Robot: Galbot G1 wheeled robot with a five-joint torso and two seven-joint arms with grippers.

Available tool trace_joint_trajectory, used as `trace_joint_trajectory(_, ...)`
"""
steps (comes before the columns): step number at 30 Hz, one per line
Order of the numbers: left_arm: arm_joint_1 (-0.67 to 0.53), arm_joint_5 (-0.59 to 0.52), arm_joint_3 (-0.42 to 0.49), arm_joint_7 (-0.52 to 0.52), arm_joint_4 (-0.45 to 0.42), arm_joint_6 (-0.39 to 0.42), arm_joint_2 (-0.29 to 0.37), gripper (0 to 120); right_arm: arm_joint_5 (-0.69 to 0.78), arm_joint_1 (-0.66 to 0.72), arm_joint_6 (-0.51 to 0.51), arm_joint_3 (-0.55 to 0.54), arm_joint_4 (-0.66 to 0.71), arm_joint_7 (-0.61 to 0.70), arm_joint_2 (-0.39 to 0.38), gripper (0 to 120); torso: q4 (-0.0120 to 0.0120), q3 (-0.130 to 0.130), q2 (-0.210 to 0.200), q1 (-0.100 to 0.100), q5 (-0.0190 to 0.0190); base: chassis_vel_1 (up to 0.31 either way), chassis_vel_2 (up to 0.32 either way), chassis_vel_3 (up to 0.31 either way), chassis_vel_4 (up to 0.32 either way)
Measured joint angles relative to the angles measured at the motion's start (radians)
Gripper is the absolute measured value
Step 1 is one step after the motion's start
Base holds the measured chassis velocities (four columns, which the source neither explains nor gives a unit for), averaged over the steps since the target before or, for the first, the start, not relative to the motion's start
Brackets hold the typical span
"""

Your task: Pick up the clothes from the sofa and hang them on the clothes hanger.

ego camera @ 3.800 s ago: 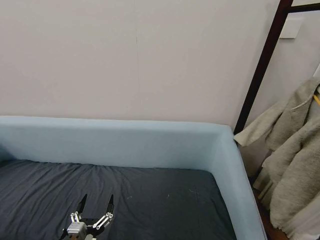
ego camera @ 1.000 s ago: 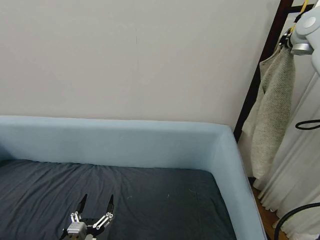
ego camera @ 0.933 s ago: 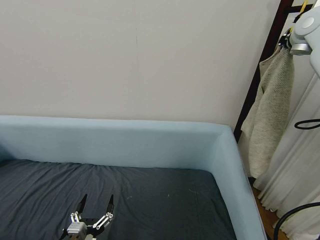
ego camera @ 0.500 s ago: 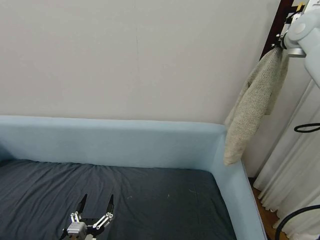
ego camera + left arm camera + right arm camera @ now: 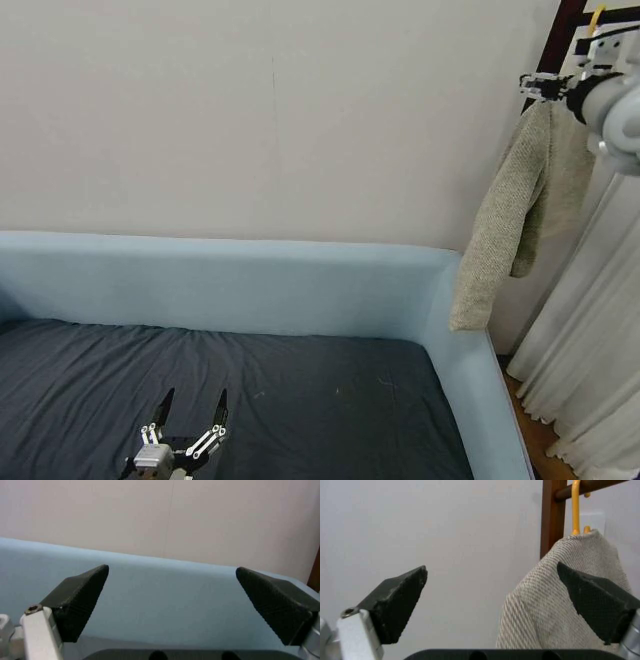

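Head view: the right claw point(image 5: 562, 72) is high beside the dark brown wooden rack point(image 5: 548, 70). A moment ago it was pressed against the top of the beige knitted garment point(image 5: 508, 210). It has since drawn back, and the garment hangs under its own weight. One sleeve has swung out over the corner of the pale blue upholstered sofa point(image 5: 250, 285); I cannot tell whether it touches. The left claw point(image 5: 195, 398) has not moved; it is parked low over the dark seat, released.

Left wrist view: its fingers are spread wide, with nothing between them and the sofa back beyond.

Right wrist view: the right claw is released and empty. Beyond it the garment hangs from a yellow plastic hanger point(image 5: 576, 506) hooked over the rack's rail.

By my reading the hanging step is done, and no clothes lie on the visible part of the seat.
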Motion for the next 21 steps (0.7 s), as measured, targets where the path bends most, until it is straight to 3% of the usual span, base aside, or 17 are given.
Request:
trace_joint_trajectory(3, 0.000, 0.000, 0.000, 0.000, 0.000, 0.000, 0.000, 100, 0.007, -0.093, 0.032, 0.053, 0.063, -0.017, -0.036, 100, -0.0003, 0.000, 0.000, 0.000, 0.0006, 0.000, 0.000, 0.000, 0.000)
trace_joint_trajectory(7, 0.000, 0.000, 0.000, 0.000, 0.000, 0.000, 0.000, 100, -0.019, -0.401, 0.133, 0.202, 0.257, -0.089, -0.101, 100, 0.0010, 0.000, 0.000, 0.000, -0.0019, 0.000, 0.000, 0.000, 0.000)
trace_joint_trajectory(8, 0.000, 0.000, 0.000, 0.000, 0.000, 0.000, 0.000, 100, -0.019, -0.401, 0.133, 0.202, 0.257, -0.089, -0.101, 100, 0.0010, 0.000, 0.000, 0.000, -0.0019, 0.000, 0.000, 0.000, 0.000)
trace_joint_trajectory(10, 0.000, 0.000, 0.000, 0.000, 0.000, 0.000, 0.000, 100, -0.103, -0.609, 0.180, 0.285, 0.300, -0.106, -0.059, 100, 0.0007, 0.000, 0.000, 0.000, 0.0005, 0.000, 0.000, 0.000, 0.000)
trace_joint_trajectory(13, 0.000, 0.000, 0.000, 0.000, 0.000, 0.000, 0.000, 100, -0.209, -0.742, 0.210, 0.337, 0.315, -0.120, 0.006, 100, 0.0012, 0.000, 0.000, 0.000, -0.0007, 0.000, 0.000, 0.000, 0.000)
trace_joint_trajectory(15, 0.000, 0.000, 0.000, 0.000, 0.000, 0.000, 0.000, 100, -0.331, -0.936, 0.228, 0.447, 0.341, -0.146, 0.082, 100, 0.0017, 0.000, 0.000, 0.000, 0.0000, 0.000, 0.000, 0.000, 0.000)
trace_joint_trajectory(17, 0.000, 0.000, 0.000, 0.000, 0.000, 0.000, 0.000, 100, -0.442, -1.112, 0.266, 0.541, 0.354, -0.181, 0.145, 100, 0.0007, 0.000, 0.000, 0.000, -0.0001, 0.000, 0.000, 0.000, 0.000)
trace_joint_trajectory(18, 0.000, 0.000, 0.000, 0.000, 0.000, 0.000, 0.000, 100, -0.442, -1.112, 0.266, 0.541, 0.354, -0.181, 0.145, 100, 0.0007, 0.000, 0.000, 0.000, -0.0001, 0.000, 0.000, 0.000, 0.000)
trace_joint_trajectory(21, 0.000, 0.000, 0.000, 0.000, 0.000, 0.000, 0.000, 100, -0.605, -1.361, 0.341, 0.663, 0.376, -0.239, 0.261, 100, -0.0001, 0.000, 0.000, 0.000, 0.0001, 0.000, 0.000, 0.000, 0.000)
